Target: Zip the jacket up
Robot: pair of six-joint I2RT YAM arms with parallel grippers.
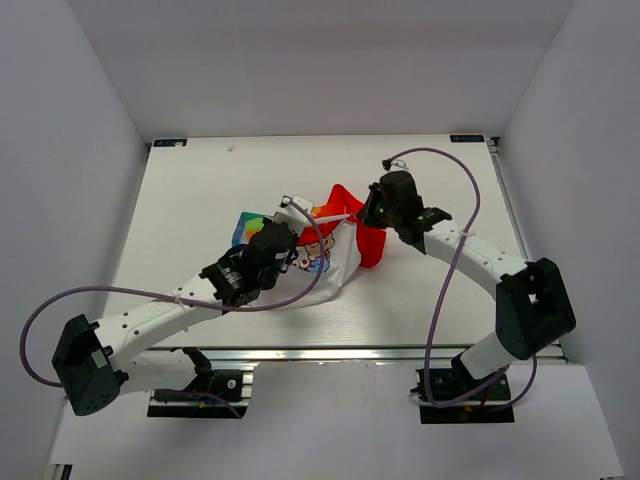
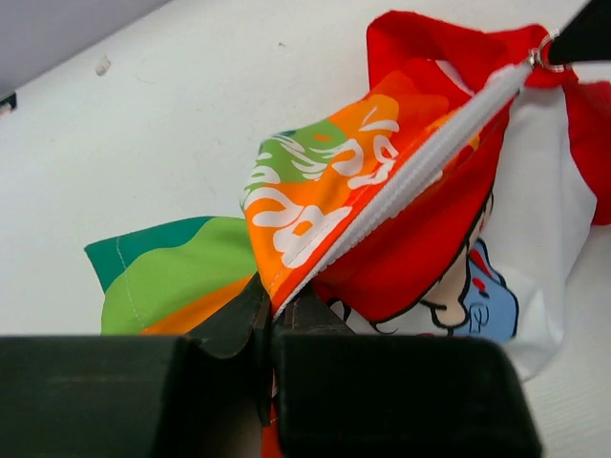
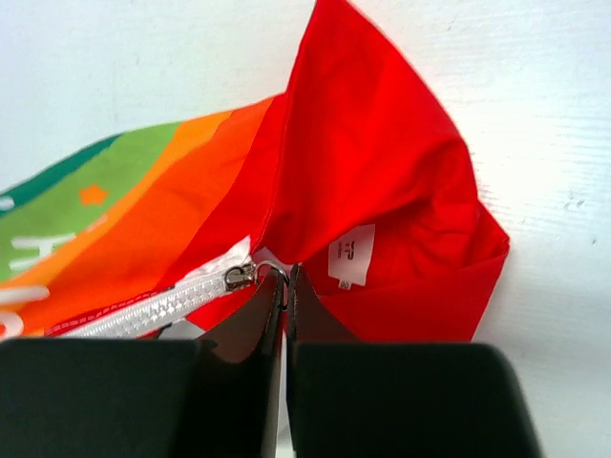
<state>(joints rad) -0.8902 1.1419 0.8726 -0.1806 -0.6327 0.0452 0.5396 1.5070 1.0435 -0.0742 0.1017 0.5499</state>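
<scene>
- L tool [image 2: 270, 315] clamped on jacket [image 2: 325, 191] hem end, at zip [image 2: 420, 167] base.
- R tool [image 3: 286, 286] pinched shut on zip pull [image 3: 243, 277] by red hood.
- Jacket mid-surface [image 1: 200, 200] betw tools; zip taut, rainbow hem, cartoon print.

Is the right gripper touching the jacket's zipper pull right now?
Touching. The right wrist view shows the right gripper shut on the zipper pull of the jacket.
</scene>
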